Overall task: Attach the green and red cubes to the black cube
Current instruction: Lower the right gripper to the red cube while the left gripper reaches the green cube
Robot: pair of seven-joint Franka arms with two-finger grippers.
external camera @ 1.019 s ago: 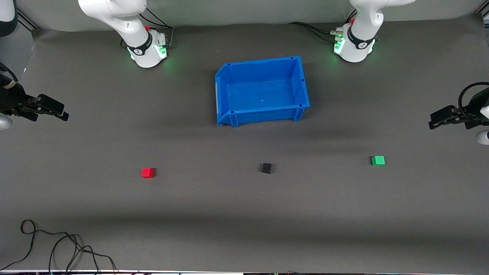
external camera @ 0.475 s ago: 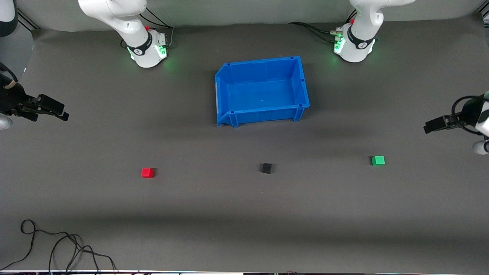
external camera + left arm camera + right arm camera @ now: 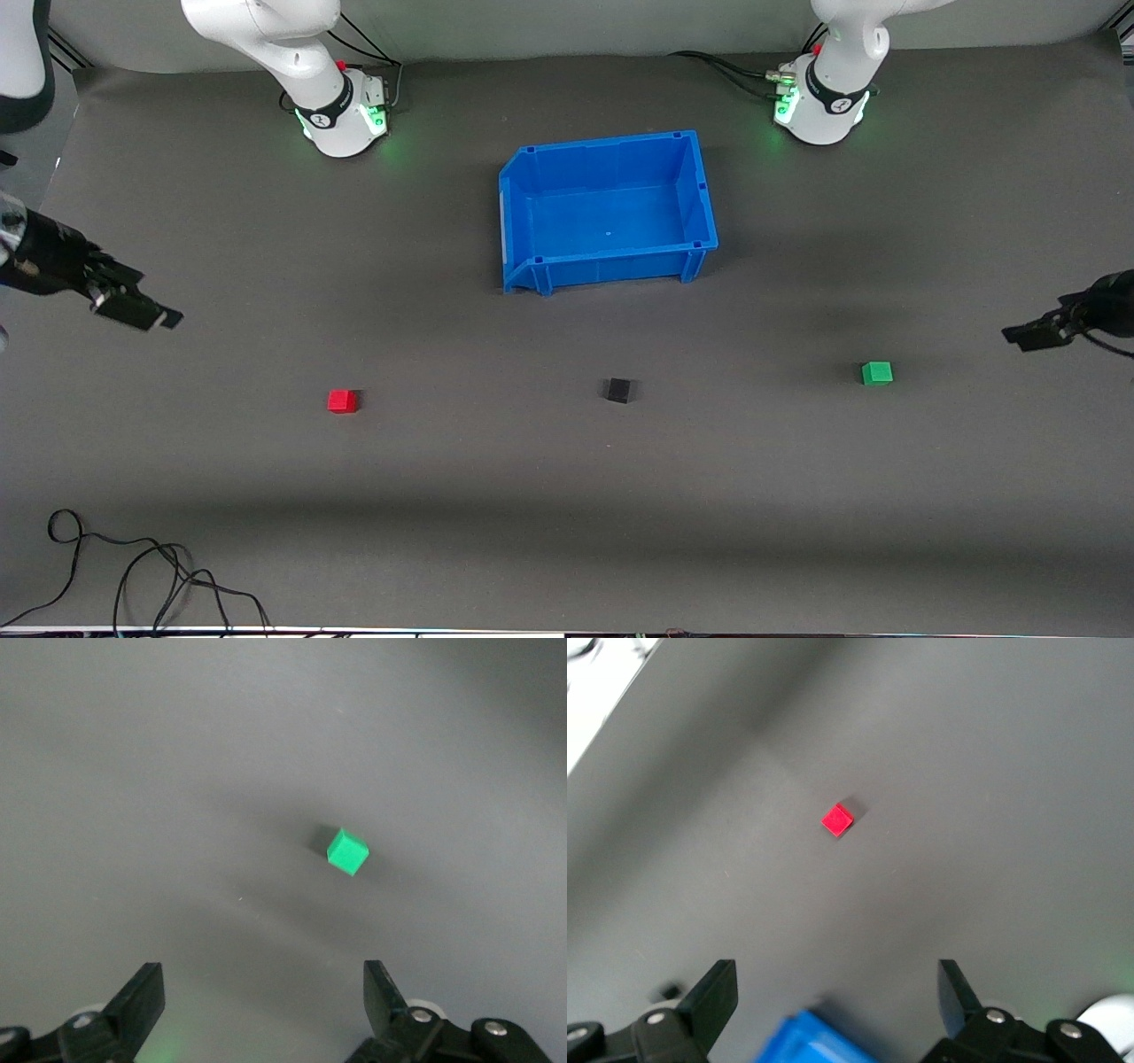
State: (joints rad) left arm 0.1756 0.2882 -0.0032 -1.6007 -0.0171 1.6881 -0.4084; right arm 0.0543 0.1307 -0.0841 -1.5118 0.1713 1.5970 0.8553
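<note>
Grey table (image 3: 567, 496) — three separate cubes

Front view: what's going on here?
Nothing is grasped yet. The green cube, black cube and red cube lie apart on the table, black in the middle, all nearer the front camera than the blue bin. The left gripper, open, is over the table's left-arm end, with green in its wrist view. The right gripper, open, is over the right-arm end, with red in view.

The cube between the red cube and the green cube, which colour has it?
Black. The black cube shows best in the front view.
</note>
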